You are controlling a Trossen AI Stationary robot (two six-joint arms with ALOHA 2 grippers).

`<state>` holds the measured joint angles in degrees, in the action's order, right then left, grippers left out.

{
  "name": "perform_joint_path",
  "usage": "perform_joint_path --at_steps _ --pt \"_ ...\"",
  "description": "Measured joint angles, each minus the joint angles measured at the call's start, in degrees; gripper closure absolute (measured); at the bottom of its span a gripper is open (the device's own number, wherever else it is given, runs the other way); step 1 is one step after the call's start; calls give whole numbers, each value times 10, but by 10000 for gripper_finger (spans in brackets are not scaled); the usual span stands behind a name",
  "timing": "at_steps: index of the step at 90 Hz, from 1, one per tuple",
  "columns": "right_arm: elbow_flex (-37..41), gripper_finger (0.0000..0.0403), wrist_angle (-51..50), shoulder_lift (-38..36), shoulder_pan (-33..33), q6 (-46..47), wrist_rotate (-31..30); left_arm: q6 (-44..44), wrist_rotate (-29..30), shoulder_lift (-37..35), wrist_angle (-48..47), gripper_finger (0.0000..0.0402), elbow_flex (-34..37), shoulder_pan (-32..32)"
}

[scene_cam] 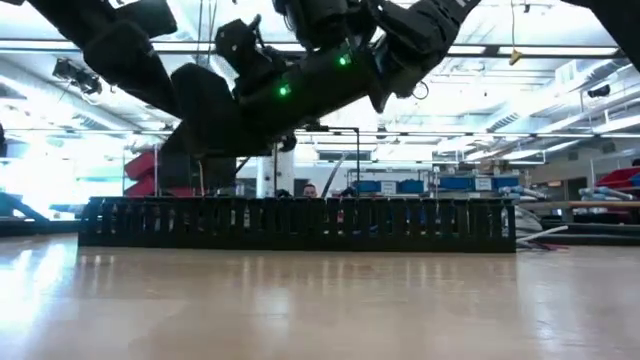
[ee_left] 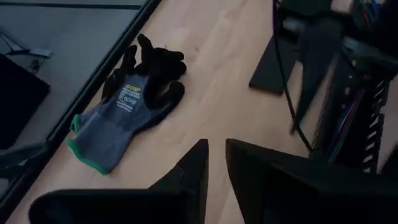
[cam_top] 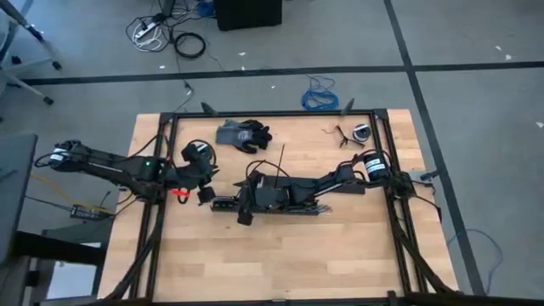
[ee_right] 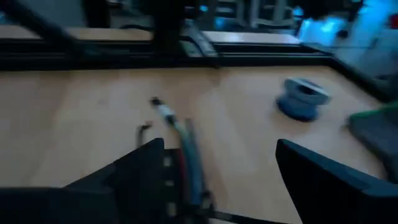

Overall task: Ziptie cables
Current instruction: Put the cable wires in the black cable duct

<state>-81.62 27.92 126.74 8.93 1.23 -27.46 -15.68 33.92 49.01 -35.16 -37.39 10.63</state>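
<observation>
The cables (ee_right: 185, 152), thin red, grey and dark wires, lie along a black slotted duct (cam_top: 280, 204) at the table's middle. They also show as coloured strands inside the duct (ee_left: 341, 140). My right gripper (ee_right: 221, 152) hovers over the duct's left end (cam_top: 245, 208), wide open, with the cables running beside one finger. My left gripper (ee_left: 216, 149) stands just left of the duct (cam_top: 206, 189), its fingers a narrow gap apart with only bare wood between them. A thin black strip (ee_left: 287, 93) stands up by the duct.
A grey and black glove (cam_top: 243, 134) lies at the far middle of the table. A small roll (cam_top: 360, 132) sits at the far right. Black frame rails (cam_top: 272, 113) border the table. Bare wood (cam_top: 280, 263) stretches along the near side.
</observation>
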Motion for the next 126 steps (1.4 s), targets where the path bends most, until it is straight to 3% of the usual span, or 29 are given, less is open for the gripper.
perform_joint_path --at_steps 28,68,126 --pt "0 102 -71 0 6 29 16 0 0 0 0 351 0 0" --pt "0 187 -69 16 -1 17 32 3 1 0 12 351 0 0" --pt "0 193 -57 16 -11 27 34 4 1 0 11 351 0 0"
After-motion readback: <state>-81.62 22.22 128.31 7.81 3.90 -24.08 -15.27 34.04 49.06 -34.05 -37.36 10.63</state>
